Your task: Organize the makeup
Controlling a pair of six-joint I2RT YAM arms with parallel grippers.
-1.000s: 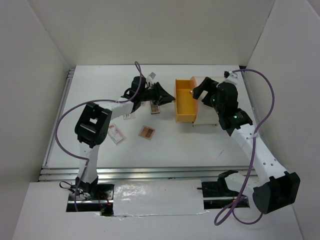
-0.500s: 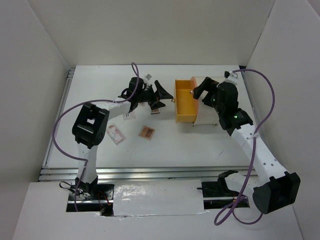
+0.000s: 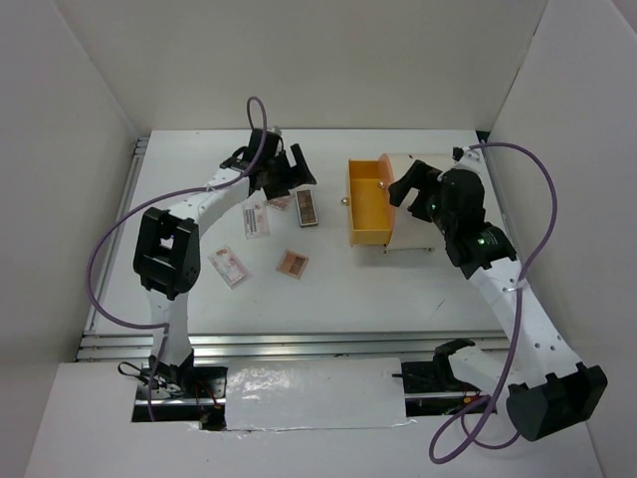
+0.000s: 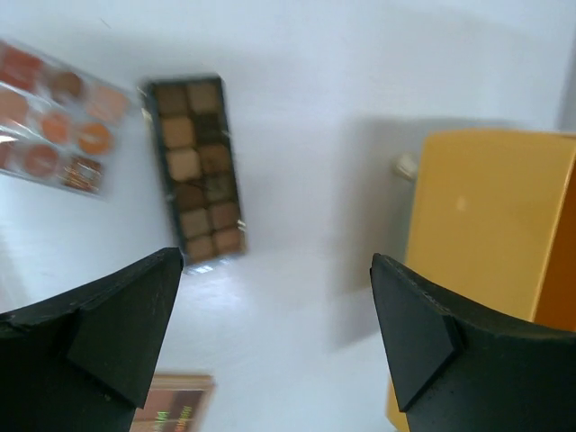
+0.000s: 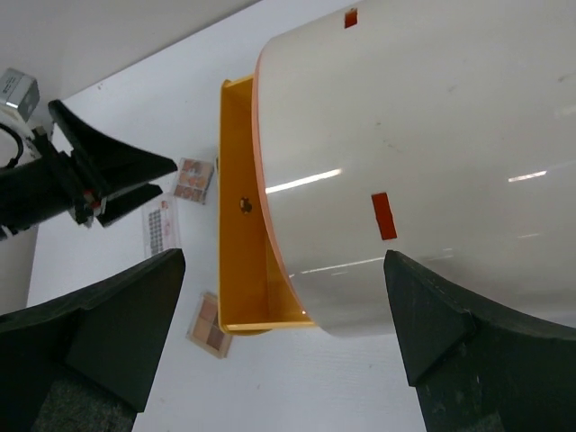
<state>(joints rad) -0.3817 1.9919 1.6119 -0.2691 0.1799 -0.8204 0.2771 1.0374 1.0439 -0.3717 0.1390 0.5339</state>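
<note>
Nearest: a white-pink packet (image 3: 230,266) and a small square palette (image 3: 293,263) are laid flat on the table (image 3: 328,289), apart from each other. Further back, a second packet (image 3: 257,220) and a long dark palette (image 4: 198,171) are found side by side, with a round-pan sheet (image 4: 54,117) beside them.

Left gripper (image 4: 276,261) is held above the table near the back end of the long palette, jaws spread fully, nothing gripped. Right gripper (image 5: 283,265) is hung over the cream container (image 5: 423,162), jaws equally wide, nothing gripped.

Handling, as judged:
- Palettes are expected to be light and rigid, with slick lids.
- The pressed pans are likely cracked if dropped.
- The long palette is best pinched across its short width at mid-length, fingertips taken down to the table.
- Packets are probably thin and floppy, so an edge pinch is advised.
</note>
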